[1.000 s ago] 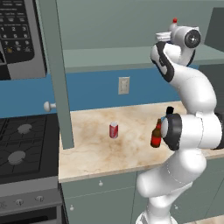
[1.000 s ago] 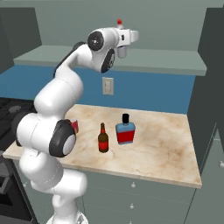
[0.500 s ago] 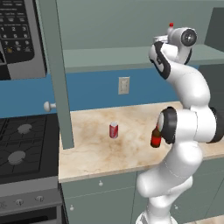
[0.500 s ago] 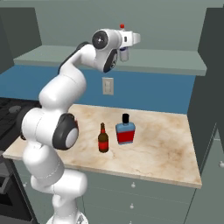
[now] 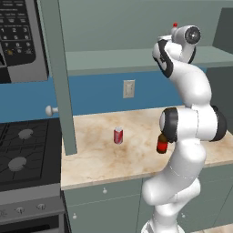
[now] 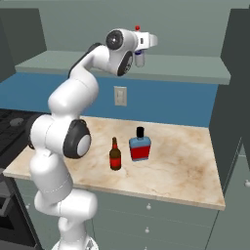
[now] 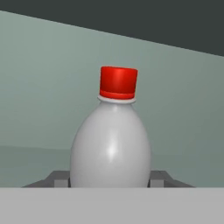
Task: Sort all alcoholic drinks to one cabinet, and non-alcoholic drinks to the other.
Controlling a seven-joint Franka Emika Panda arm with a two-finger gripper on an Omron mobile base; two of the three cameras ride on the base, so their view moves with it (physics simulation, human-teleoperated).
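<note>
Between hand [image 7: 109, 181] fingers: white bottle [image 7: 111, 144].

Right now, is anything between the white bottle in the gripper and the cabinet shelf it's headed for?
Nothing visible is. The gripper holds the white bottle upright over the cabinet shelf, and the hand view shows bare shelf and back wall behind it. The beer bottle, flat bottle and can stand below on the counter.

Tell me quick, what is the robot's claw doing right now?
Claw: closed on the white plastic bottle with a red cap, holding it up in the cabinet.
</note>
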